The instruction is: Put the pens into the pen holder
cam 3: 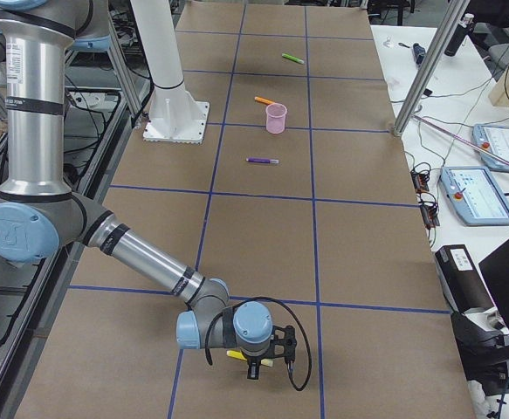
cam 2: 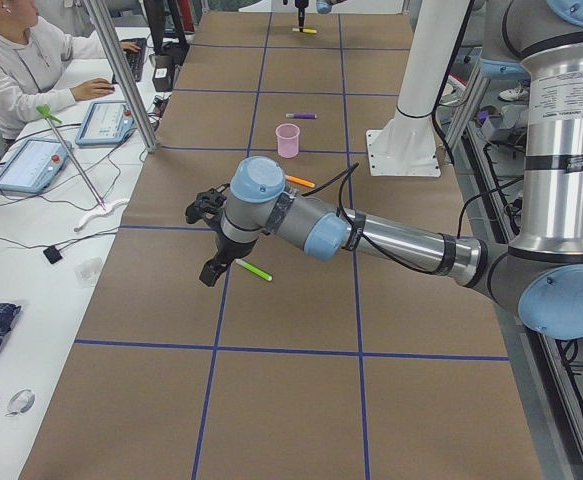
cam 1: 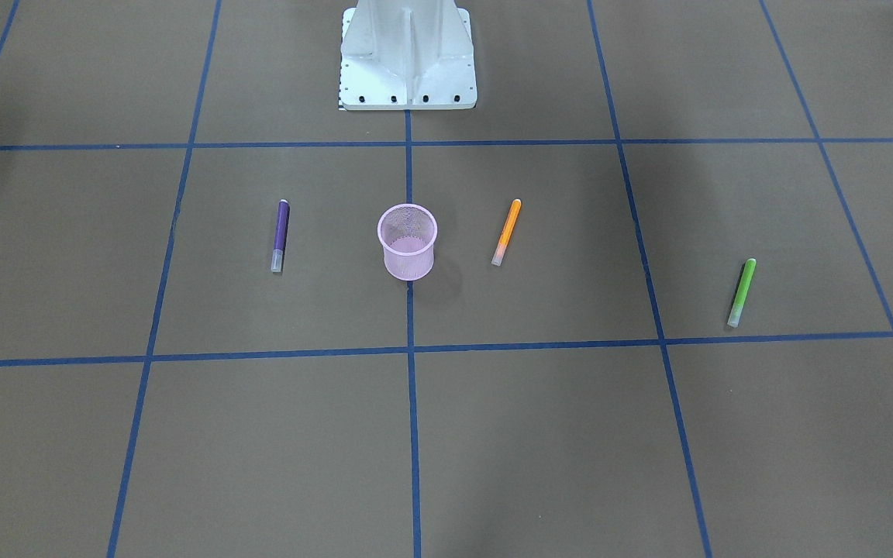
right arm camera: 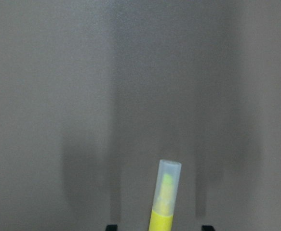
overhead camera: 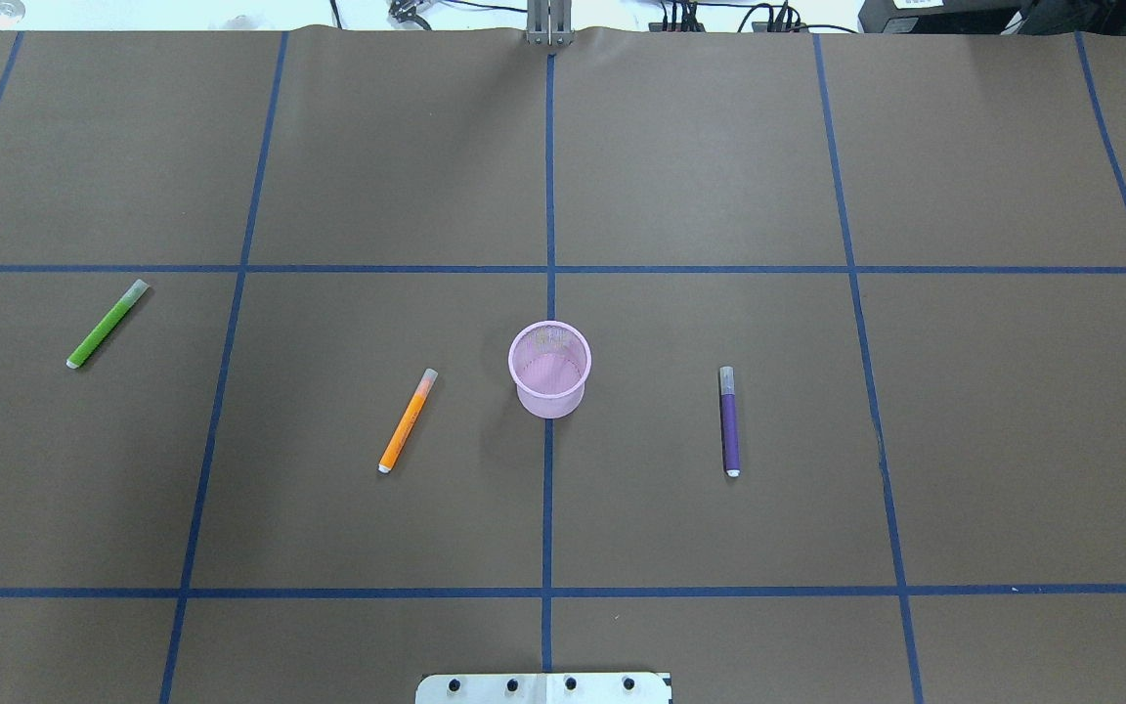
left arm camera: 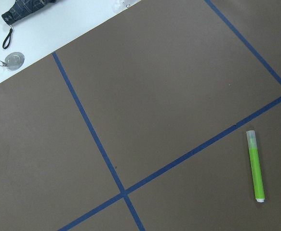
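Progress: nothing collected; cup [overhead camera: 550, 399] upright at centre of overhead view, no pen inside.
Outstanding: orange pen [overhead camera: 408, 420] left of cup, purple pen [overhead camera: 729, 425] right of it, green pen [overhead camera: 108, 324] far left; all lying flat, apart from cup.
Fourth pen: yellow pen [right arm camera: 162, 207] absent from overhead view; seen only bottom centre of right wrist view, low in right side view and at top of left side view.
Right gripper [cam 3: 254, 367]: tips spread either side of yellow pen, not touching.
Left gripper [cam 2: 211, 272]: above green pen; fingers spread wide.

Perhaps "UR" on joint cap [cam 3: 14, 234]
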### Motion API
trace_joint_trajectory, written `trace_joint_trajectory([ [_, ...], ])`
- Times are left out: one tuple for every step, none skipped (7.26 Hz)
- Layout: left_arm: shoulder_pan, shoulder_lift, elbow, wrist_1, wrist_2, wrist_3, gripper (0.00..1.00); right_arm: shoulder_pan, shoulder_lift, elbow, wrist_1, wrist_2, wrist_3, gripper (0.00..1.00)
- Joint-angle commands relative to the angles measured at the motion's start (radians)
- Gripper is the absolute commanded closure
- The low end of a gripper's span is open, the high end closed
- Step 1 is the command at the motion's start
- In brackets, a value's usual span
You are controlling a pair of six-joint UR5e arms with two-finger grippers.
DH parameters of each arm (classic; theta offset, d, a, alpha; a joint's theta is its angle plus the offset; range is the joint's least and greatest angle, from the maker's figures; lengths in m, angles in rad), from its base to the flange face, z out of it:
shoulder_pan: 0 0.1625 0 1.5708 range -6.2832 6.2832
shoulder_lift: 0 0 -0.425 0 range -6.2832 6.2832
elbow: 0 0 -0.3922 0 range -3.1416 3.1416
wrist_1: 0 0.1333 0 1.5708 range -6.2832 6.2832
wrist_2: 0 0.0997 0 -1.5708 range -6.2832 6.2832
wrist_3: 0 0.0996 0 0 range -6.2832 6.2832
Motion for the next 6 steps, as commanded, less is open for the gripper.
trace_joint_trajectory([
  [0.0,0.002,0.001,0.0,-0.028,0.0,0.0,-0.008,0.015,-0.025,0.0,-0.01,0.001,0.49],
  [0.0,0.002,0.0,0.0,-0.028,0.0,0.0,-0.012,0.025,-0.035,-0.003,-0.012,0.001,0.5],
  [0.0,0.002,0.001,0.0,-0.028,0.0,0.0,-0.016,0.035,-0.045,-0.003,-0.012,0.001,0.52],
  [0.0,0.008,0.0,0.0,-0.028,0.002,0.0,-0.019,0.035,-0.046,-0.003,-0.012,0.001,0.54],
  [-0.002,0.008,-0.002,0.0,-0.028,0.002,0.0,-0.02,0.035,-0.046,-0.003,-0.012,0.004,0.85],
  [-0.002,0.011,-0.002,0.0,-0.035,0.002,0.0,-0.02,0.035,-0.043,-0.001,-0.012,0.004,1.0],
])
